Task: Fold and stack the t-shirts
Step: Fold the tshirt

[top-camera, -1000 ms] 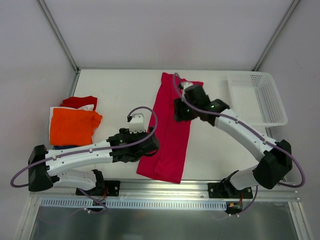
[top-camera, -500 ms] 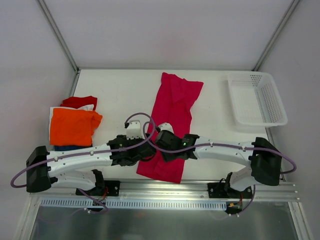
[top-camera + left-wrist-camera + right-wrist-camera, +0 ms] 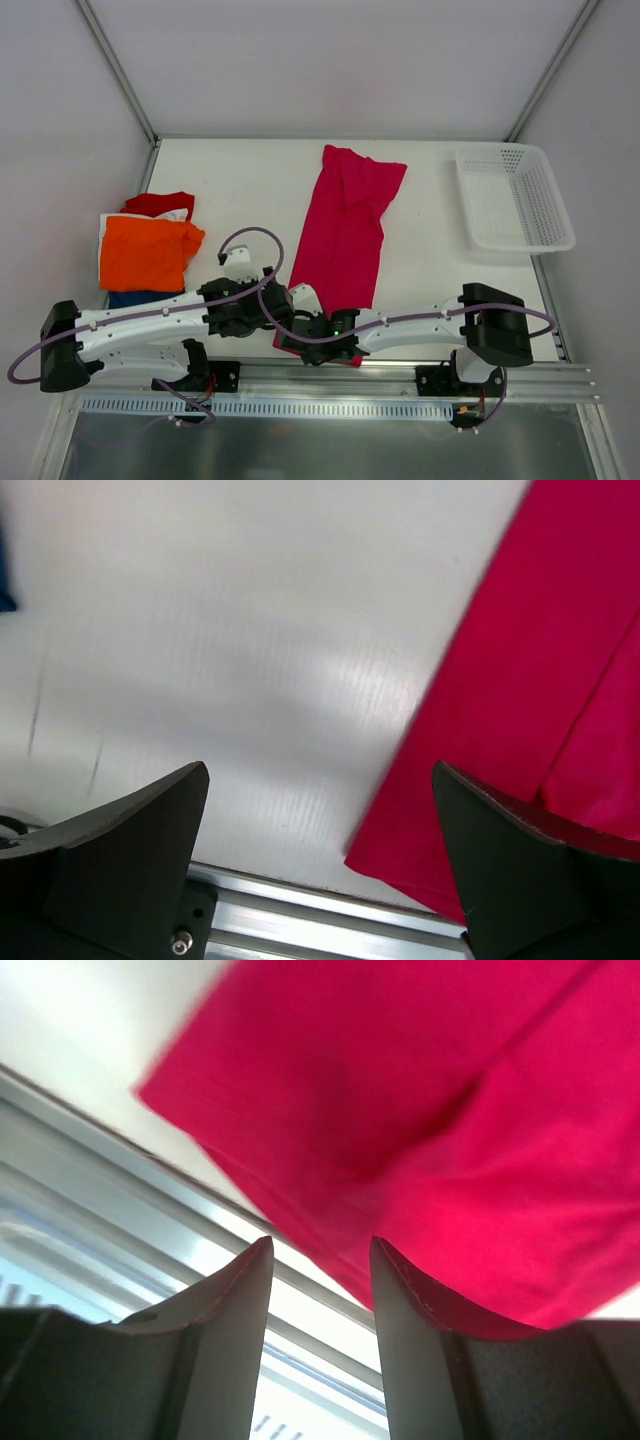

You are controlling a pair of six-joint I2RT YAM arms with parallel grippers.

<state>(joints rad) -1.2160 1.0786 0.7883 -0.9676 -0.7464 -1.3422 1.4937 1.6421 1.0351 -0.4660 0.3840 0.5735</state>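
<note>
1. Left fingers (image 3: 120, 850) stand spread wide with nothing between them. Under the gap is bare white surface (image 3: 250, 660). The near-left corner of the magenta-pink t-shirt (image 3: 520, 700) lies just inside the finger at the right of the left wrist view.
2. Right fingers (image 3: 225, 1310) are parted by a narrow gap and grip nothing. Their tips hang at the near hem of the magenta-pink t-shirt (image 3: 420, 1110), close to the metal rail (image 3: 90, 1150) along the edge of the surface. I cannot tell whether they touch the cloth.
3. From overhead, the left arm (image 3: 150, 318) reaches in from the lower left and the right arm (image 3: 420, 320) from the lower right. Their wrist ends almost meet at bottom centre, over that near-left corner.
4. The magenta-pink t-shirt (image 3: 345, 230) lies flat as a long, narrow strip. It slants from the upper middle of the frame down to bottom centre, with a sleeve jutting out at its top right.
5. At the left of the frame sits a stack of t-shirts. The orange t-shirt (image 3: 145, 250) is on top, the red t-shirt (image 3: 160, 203) shows behind it, a white t-shirt (image 3: 181, 214) peeks out between them, and a dark blue t-shirt (image 3: 125, 296) shows at the near edge.
6. A white perforated basket (image 3: 505, 156) rests at the upper right, well apart from the magenta-pink t-shirt.
</note>
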